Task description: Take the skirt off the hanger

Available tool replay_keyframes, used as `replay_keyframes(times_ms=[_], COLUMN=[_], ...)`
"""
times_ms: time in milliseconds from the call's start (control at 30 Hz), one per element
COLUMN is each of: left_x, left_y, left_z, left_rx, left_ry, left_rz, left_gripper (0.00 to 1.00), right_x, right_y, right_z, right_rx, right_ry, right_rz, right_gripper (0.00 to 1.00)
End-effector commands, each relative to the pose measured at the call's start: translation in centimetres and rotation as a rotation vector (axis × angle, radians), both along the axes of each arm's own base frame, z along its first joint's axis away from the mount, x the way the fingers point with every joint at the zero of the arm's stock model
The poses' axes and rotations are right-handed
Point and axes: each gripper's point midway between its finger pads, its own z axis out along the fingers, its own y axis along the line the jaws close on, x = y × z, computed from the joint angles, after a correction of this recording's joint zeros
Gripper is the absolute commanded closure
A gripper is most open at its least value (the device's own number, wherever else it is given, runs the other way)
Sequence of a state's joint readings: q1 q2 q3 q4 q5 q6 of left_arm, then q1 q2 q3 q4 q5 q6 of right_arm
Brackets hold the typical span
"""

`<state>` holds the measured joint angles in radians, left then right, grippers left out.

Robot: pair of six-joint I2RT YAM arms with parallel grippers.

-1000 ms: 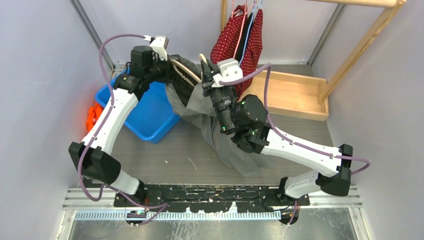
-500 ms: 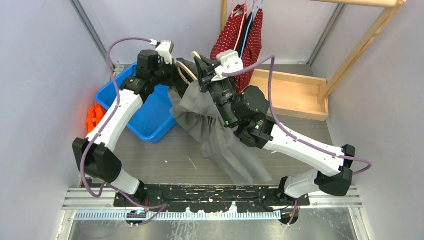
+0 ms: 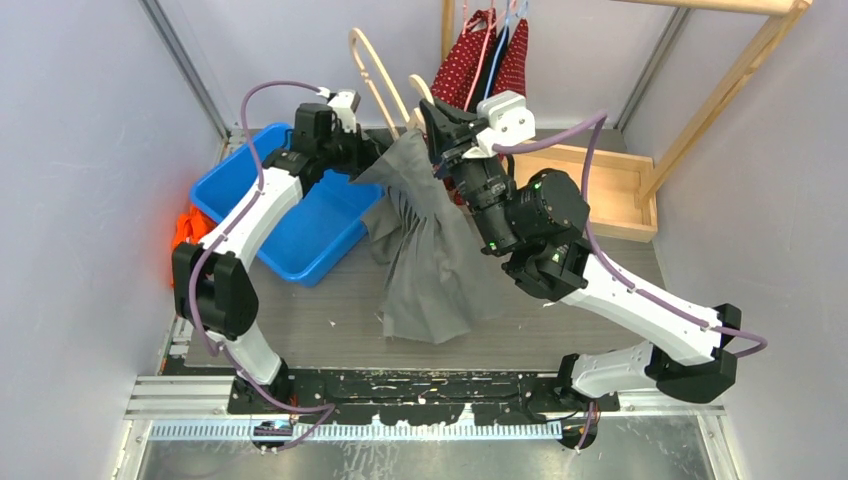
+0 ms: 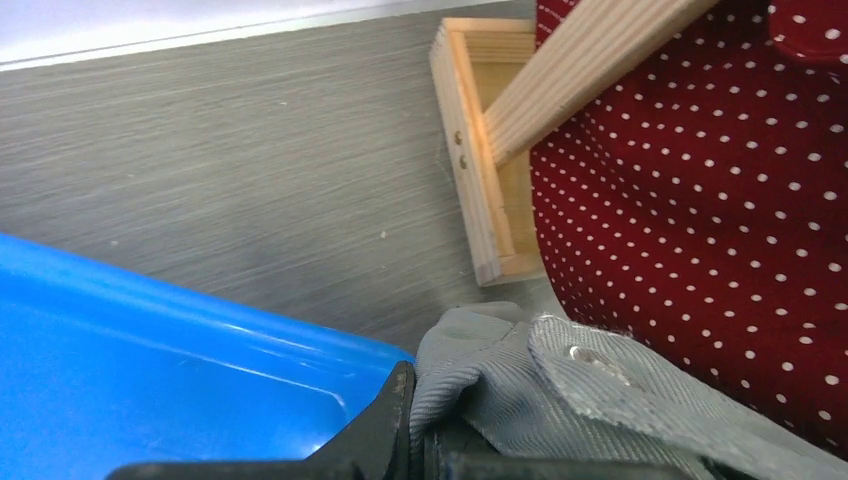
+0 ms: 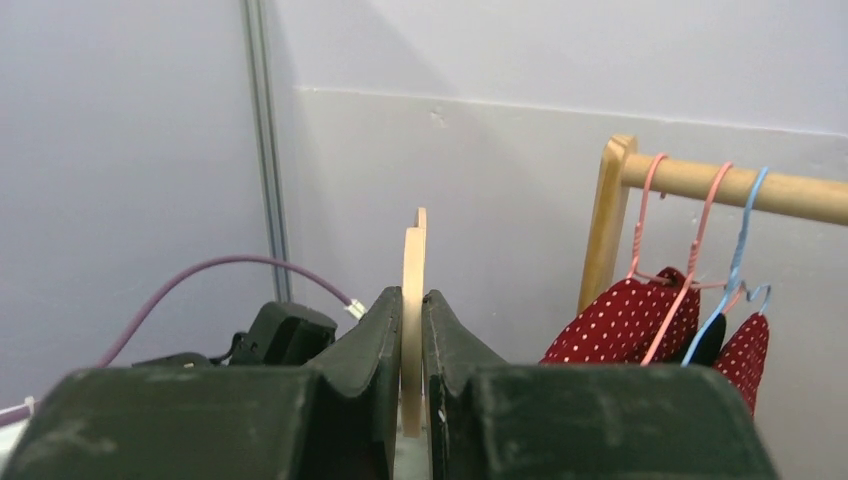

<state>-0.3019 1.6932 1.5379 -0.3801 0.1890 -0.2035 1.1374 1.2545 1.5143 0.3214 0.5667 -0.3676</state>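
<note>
The grey pleated skirt (image 3: 430, 250) hangs from the pale wooden hanger (image 3: 375, 70), which is raised above the table. My right gripper (image 3: 432, 118) is shut on the hanger; in the right wrist view the hanger (image 5: 412, 300) stands edge-on, pinched between the fingers. My left gripper (image 3: 368, 152) is shut on the skirt's waistband at its left corner; in the left wrist view the grey ribbed fabric (image 4: 520, 385) with a snap button bulges out of the jaws. The skirt's hem drapes onto the table.
A blue bin (image 3: 300, 215) sits left of the skirt, with orange cloth (image 3: 185, 230) beyond it. A wooden rack (image 3: 700, 110) with a tray base (image 3: 580, 190) stands at the back right, holding red polka-dot garments (image 3: 480, 60) on wire hangers.
My right gripper has lifted the hanger up and to the right. My left gripper moved down with the waistband. The skirt now hangs more upright, its hem drawn left.
</note>
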Motion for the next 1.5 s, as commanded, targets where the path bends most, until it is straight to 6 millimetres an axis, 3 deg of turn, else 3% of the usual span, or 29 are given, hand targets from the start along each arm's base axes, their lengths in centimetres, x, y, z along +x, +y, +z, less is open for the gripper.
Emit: replay_keyframes(times_ms=[0,200,400,500,733,833,1000,1233,1333,1467], left_x=[0.2,-3.4,-7.5,-9.5,-8.8,-7.7,-6.7,-7.9,-8.3,-7.7], left_y=[-2.1,-5.4,-9.2,-10.5,-7.7,-6.3,-4.8,-1.9,0.4,4.8], left_z=[2.9,5.8,8.9,8.9,6.8,8.2,14.9,26.6,31.0,34.6], left_rx=[-0.119,-0.151,-0.206,-0.167,-0.014,0.060,0.099,0.096,0.092,0.069], left_ry=[-0.066,-0.099,-0.128,-0.136,-0.148,-0.187,-0.308,-0.512,-0.592,-0.659], left_rz=[-0.071,-0.173,-0.267,-0.312,-0.201,-0.144,-0.084,0.001,0.071,0.189], left_gripper=[1.00,1.00,1.00,1.00,1.00,1.00,1.00,1.00,1.00,1.00], right_x=[-1.7,-1.1,0.4,1.0,0.7,0.0,-1.0,-1.4,-1.6,-2.0], right_y=[-2.9,-1.5,0.2,0.2,-2.2,-4.1,-8.0,-12.5,-14.5,-17.1], right_z=[7.0,8.6,9.0,9.7,11.7,11.9,10.9,7.0,5.7,4.1], right_rx=[0.149,0.171,0.197,0.214,0.245,0.247,0.254,0.238,0.233,0.229], right_ry=[-0.188,-0.290,-0.345,-0.368,-0.410,-0.400,-0.337,-0.215,-0.175,-0.128], right_rz=[-0.026,-0.057,-0.105,-0.122,-0.180,-0.196,-0.230,-0.318,-0.372,-0.440], right_gripper=[0.99,0.99,0.99,0.99,0.99,0.99,0.99,0.99,0.99,0.99])
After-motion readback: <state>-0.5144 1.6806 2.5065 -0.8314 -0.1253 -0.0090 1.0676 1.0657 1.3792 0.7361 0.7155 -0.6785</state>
